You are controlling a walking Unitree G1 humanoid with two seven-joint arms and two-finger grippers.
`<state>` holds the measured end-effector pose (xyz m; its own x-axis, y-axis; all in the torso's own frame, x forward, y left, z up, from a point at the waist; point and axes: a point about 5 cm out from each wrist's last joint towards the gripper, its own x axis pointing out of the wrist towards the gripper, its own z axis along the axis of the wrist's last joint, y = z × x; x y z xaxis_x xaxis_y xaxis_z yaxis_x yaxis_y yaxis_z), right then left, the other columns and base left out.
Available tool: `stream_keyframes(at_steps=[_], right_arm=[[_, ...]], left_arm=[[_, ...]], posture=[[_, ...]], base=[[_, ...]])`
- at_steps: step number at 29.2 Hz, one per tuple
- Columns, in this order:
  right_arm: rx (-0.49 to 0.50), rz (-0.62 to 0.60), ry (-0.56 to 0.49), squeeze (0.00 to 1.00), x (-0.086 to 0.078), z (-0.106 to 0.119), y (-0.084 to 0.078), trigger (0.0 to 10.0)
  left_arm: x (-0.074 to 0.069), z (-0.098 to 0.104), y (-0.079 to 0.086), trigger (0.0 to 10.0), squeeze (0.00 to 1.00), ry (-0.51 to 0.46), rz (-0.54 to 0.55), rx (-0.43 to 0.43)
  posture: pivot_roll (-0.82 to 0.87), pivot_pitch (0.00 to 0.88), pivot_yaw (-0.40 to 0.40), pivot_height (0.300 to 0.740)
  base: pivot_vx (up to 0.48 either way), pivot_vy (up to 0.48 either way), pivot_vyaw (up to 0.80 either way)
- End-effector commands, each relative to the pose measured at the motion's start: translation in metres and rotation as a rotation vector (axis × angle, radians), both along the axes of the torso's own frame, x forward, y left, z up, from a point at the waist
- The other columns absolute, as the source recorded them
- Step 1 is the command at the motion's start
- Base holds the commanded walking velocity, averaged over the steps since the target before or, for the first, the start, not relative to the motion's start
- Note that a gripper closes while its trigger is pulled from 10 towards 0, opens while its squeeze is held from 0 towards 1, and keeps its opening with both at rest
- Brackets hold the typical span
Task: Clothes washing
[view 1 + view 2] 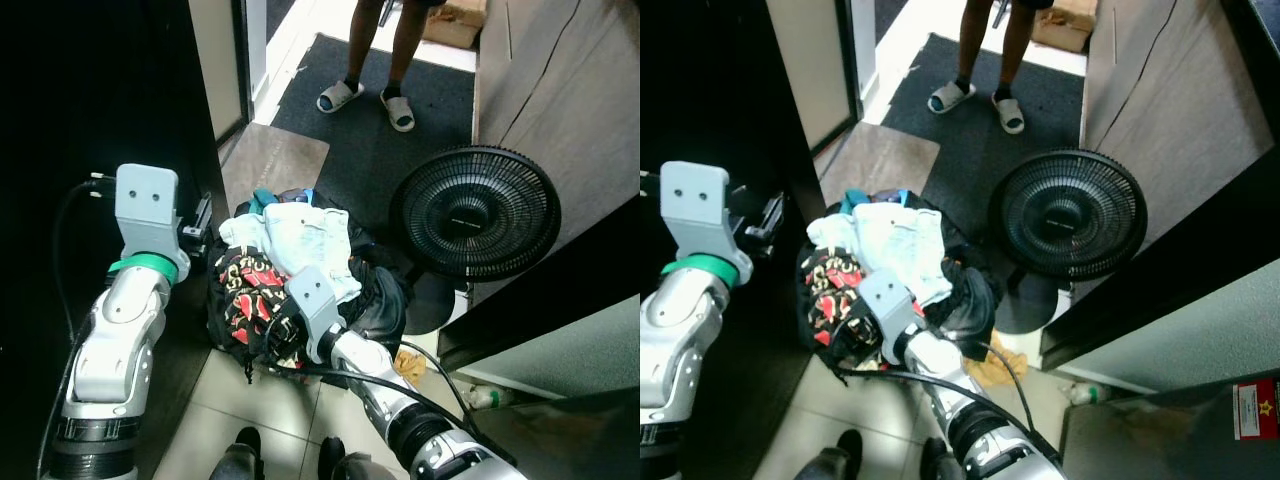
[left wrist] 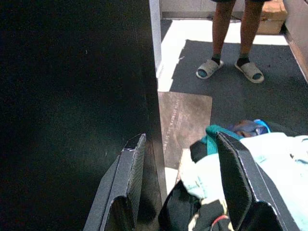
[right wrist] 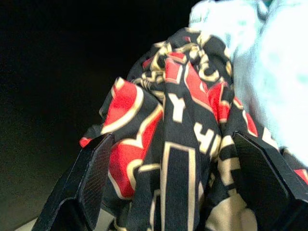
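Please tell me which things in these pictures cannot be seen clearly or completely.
- Laundry basket: buried under the clothes pile, head views.
- Person: cut off above the legs by the top edge.
- Dark area beside the left gripper: too dark in the left wrist view.
- Small item on the floor: too small.

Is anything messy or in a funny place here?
Yes. A heap of clothes sits right on the floor, with a black garment spilling toward the fan. A yellowish rag and a bottle lie loose on the tiles. The right end effector is open around a red-and-black garment.
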<state>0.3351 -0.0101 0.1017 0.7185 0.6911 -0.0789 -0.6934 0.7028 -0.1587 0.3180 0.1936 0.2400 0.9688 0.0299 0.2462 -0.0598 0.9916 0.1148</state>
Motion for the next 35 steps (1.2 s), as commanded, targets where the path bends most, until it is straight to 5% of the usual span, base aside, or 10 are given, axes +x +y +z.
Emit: stream_keyframes(at_steps=[1, 9, 10, 14, 15, 16, 17, 35], right_arm=[[0.007, 0.013, 0.058, 0.0, -0.008, -0.01, 0.008, 10.0], [-0.024, -0.035, 0.159, 0.0, -0.007, -0.023, 0.006, 10.0], [-0.044, -0.056, 0.179, 0.0, -0.006, -0.025, 0.004, 7.6], [-0.044, -0.056, 0.179, 0.0, -0.006, -0.025, 0.004, 7.6], [-0.06, -0.075, 0.19, 0.0, -0.005, -0.027, 0.001, 1.2], [-0.06, -0.075, 0.19, 0.0, -0.005, -0.027, 0.001, 1.2], [-0.062, -0.092, 0.194, 0.0, -0.004, -0.028, -0.003, 0.0], [0.053, -0.145, 0.123, 0.0, 0.009, -0.01, -0.015, 0.0]], left_arm=[[-0.003, -0.007, 0.001, 10.0, 0.0, 0.028, 0.001, -0.007], [-0.016, -0.01, 0.006, 10.0, 0.0, 0.062, 0.026, 0.007], [-0.017, -0.01, 0.006, 10.0, 0.0, 0.065, 0.028, 0.008], [-0.017, -0.01, 0.006, 10.0, 0.0, 0.065, 0.028, 0.008], [-0.018, -0.01, 0.006, 10.0, 0.0, 0.07, 0.031, 0.01], [-0.018, -0.01, 0.006, 10.0, 0.0, 0.07, 0.031, 0.01], [-0.019, -0.01, 0.007, 10.0, 0.0, 0.074, 0.035, 0.012], [-0.019, -0.011, 0.005, 10.0, 0.0, 0.107, 0.035, 0.007]], posture=[[0.27, 0.396, -0.04, 0.74], [0.29, 0.433, -0.04, 0.74], [0.3, 0.437, -0.042, 0.74], [0.3, 0.437, -0.042, 0.74], [0.31, 0.437, -0.042, 0.74], [0.31, 0.437, -0.042, 0.74], [0.31, 0.437, -0.042, 0.74], [0.28, 0.406, -0.036, 0.74]], base=[[0.0, 0.0, 0.0], [0.0, 0.0, 0.0], [0.0, 0.0, 0.0], [0.0, 0.0, 0.0], [0.0, 0.0, 0.0], [0.0, 0.0, 0.0], [0.0, 0.0, 0.0], [0.0, 0.0, 0.0]])
